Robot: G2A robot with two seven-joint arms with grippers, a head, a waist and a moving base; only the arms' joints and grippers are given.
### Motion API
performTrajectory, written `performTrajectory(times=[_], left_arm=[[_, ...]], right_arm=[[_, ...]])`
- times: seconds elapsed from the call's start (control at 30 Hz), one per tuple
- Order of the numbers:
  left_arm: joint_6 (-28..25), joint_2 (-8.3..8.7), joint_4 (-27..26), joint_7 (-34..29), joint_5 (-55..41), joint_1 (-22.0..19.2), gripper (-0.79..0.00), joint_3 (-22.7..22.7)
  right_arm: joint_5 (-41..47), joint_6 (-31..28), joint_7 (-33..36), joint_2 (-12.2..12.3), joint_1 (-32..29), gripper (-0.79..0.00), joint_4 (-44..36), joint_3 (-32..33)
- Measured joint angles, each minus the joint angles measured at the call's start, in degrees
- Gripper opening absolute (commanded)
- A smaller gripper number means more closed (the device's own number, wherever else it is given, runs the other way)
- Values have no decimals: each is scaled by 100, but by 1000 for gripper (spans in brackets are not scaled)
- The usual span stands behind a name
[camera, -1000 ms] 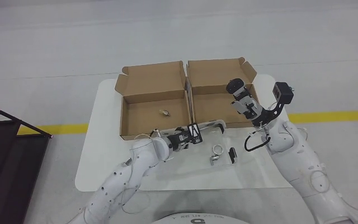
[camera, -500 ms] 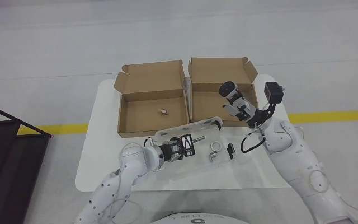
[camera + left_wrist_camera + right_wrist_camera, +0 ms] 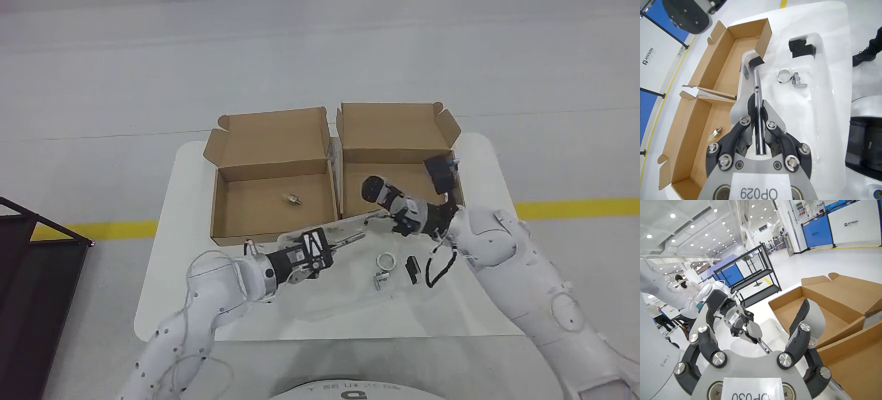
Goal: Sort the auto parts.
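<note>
Top view: high above arms, facing down on white table [image 3: 175, 220], wide, whole workspace. Left wrist view: close behind left gripper [image 3: 757, 106], looking along metal rod [image 3: 757, 85] toward cardboard boxes [image 3: 728, 64]. Right wrist view: close behind right gripper [image 3: 757, 307], near level, facing left gripper across table. All three share boxes, rod.

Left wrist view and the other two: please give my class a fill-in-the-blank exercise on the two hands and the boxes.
1. The left hand is shut on a shiny metal ____.
2. The right hand is ____, with nothing in it.
3. On the table stand ____ cardboard boxes.
Missing words: rod; open; two.
</note>
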Motion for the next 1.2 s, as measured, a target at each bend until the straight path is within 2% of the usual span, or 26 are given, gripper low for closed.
performTrajectory(times=[0.23, 0.43, 0.7, 1.0, 1.03, 1.07, 1.1, 1.13, 1.2], left_arm=[[-86, 45, -160, 151, -430, 82, -785, -199], [-222, 93, -360, 295, -854, 158, -785, -436], [-139, 136, -525, 392, -1070, 187, -785, -636], [-109, 152, -365, 327, -849, 61, -785, -414], [-102, 152, -357, 312, -779, 46, -683, -349], [-99, 151, -358, 293, -712, 35, -462, -292], [-99, 150, -359, 273, -641, 24, -80, -229], [-109, 148, -353, 252, -552, 12, 0, -135], [-153, 146, -325, 213, -414, -13, 0, 17]], right_arm=[[1816, -153, 442, 96, -95, 0, -142, 71], [2589, -152, 733, 83, -48, 0, 517, 172], [2836, -72, 1462, 52, 139, 0, 1081, -49], [2340, -135, 1016, 31, 22, 0, 833, 153], [2317, -125, 982, 30, 6, 0, 833, 168], [2294, -118, 970, 28, -1, 0, 834, 171], [2259, -104, 967, 26, -4, 0, 835, 171], [2206, -78, 958, 23, -5, 0, 831, 172], [2137, -51, 931, 18, -3, 0, 821, 178]])
